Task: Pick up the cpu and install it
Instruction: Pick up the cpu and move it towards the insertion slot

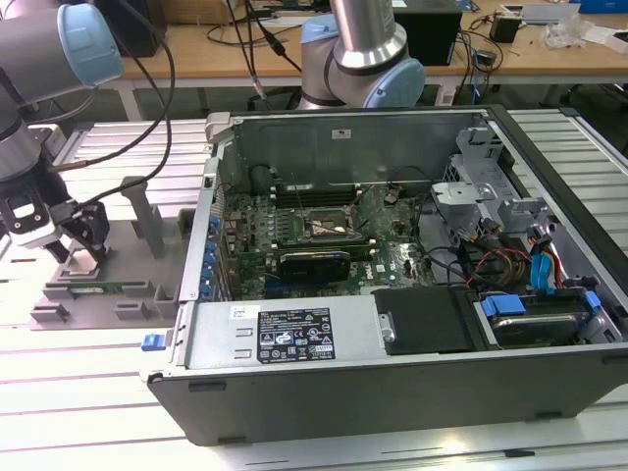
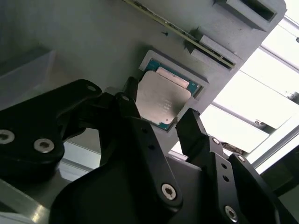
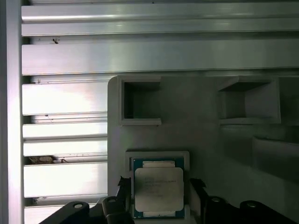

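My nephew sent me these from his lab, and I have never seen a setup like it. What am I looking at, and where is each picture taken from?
This is a robot arm with a two-fingered gripper at its end. The exterior view comes from a camera standing off the arm. It shows an open computer case lying on a slatted metal table. At the exterior view's left is a grey holder, and the gripper hangs over it. Both wrist views come from cameras riding on the arm, looking past its black fingers. They show the cpu, a small silver square chip, lying in a square recess of the holder. The fingers stand open, one on each side of the chip, not gripping it. So nothing is held, and the chip is not yet in the case.
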